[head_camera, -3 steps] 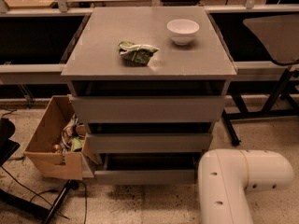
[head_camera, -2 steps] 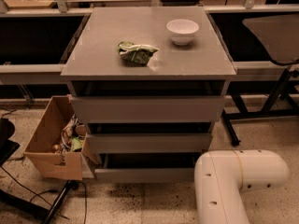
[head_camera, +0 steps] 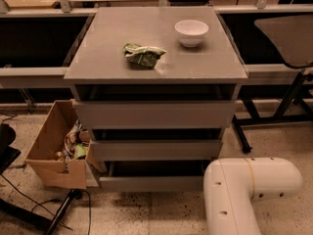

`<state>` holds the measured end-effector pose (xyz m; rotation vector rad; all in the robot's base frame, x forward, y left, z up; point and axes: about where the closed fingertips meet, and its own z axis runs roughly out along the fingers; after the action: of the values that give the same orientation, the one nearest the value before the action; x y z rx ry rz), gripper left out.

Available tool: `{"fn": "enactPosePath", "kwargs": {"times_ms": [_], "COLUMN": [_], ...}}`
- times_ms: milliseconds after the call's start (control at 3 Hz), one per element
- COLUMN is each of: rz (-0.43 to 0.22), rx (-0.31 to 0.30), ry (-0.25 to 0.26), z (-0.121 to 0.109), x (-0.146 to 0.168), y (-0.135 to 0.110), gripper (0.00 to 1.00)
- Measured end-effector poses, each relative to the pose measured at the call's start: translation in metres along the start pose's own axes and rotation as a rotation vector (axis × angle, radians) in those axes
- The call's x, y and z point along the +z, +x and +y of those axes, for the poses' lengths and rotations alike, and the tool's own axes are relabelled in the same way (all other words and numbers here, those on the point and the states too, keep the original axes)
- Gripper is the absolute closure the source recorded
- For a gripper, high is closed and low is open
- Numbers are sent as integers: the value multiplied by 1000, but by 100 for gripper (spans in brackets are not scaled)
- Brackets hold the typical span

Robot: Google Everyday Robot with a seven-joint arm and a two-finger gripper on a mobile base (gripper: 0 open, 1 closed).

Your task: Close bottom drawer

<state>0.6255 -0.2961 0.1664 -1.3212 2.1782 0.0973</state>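
The grey cabinet has three drawer fronts. The bottom drawer (head_camera: 151,182) is the lowest one; its flat front stands out a little from the cabinet, with a dark gap above it. The middle drawer (head_camera: 156,150) and the top drawer (head_camera: 155,114) sit above it. My white arm (head_camera: 244,190) fills the lower right, right of the bottom drawer's front. The gripper itself is out of view.
A white bowl (head_camera: 191,32) and a crumpled green bag (head_camera: 143,54) lie on the cabinet top (head_camera: 98,58). An open cardboard box (head_camera: 51,151) with clutter stands at the cabinet's left, touching the drawer corner. Black cables and a stand leg (head_camera: 61,212) lie on the floor at left. A chair base (head_camera: 274,119) stands at right.
My arm has shifted slightly left, closer to the bottom drawer's right end. The drawers look unchanged.
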Motion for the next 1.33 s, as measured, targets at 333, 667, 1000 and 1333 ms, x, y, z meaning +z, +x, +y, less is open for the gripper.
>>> {"fn": "enactPosePath", "kwargs": {"times_ms": [333,667,1000,1333], "rz": [0,0,0,0], "rx": [0,0,0,0], "ry": [0,0,0,0], "z": [0,0,0,0], "x": [0,0,0,0], "y": [0,0,0,0], "gripper": [28,5,0,17]}}
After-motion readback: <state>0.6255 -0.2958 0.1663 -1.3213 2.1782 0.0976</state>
